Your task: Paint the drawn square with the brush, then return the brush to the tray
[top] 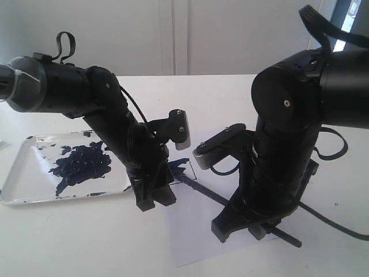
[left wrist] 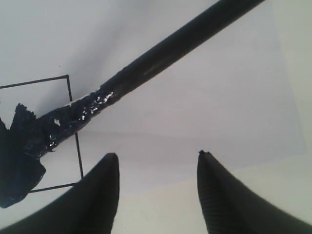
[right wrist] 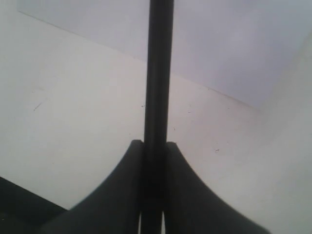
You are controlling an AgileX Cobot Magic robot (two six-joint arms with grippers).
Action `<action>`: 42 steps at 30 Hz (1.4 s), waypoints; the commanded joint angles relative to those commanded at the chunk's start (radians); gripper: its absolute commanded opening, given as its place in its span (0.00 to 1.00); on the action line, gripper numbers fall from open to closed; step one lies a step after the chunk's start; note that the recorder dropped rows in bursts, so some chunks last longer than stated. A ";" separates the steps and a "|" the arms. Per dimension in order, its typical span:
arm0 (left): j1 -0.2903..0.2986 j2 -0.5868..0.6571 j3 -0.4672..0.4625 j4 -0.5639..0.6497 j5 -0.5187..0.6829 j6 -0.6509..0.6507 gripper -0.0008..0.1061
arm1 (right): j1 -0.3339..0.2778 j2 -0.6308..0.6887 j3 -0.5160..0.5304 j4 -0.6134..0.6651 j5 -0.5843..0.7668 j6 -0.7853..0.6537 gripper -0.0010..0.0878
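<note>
White bench (top: 219, 98) spreading beneath and beyond the jaws. Well behind them, a pale grey wall (top: 115, 34) with one vertical panel seam. Past the right-hand jaws, a narrow bright strip of window (top: 354, 20). Soft, even daylight with faint shadows.

You see a black brush (left wrist: 161, 53) with a glossy navy tip, a thin black-outlined drawn square (left wrist: 36, 95) partly daubed navy on white paper (top: 196, 231), and a white tray (top: 23, 158) blotched and spattered dark navy.

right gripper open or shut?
Right gripper shut on the brush: both fingers press its black handle, no gap.
</note>
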 joint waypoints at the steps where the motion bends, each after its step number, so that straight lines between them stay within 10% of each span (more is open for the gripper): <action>1: 0.000 0.002 0.000 0.000 0.002 -0.009 0.51 | 0.000 0.000 0.000 0.000 0.000 0.000 0.01; 42: 0.000 0.110 0.096 0.142 -0.118 -0.249 0.51 | 0.000 -0.019 0.000 -0.060 -0.013 0.072 0.01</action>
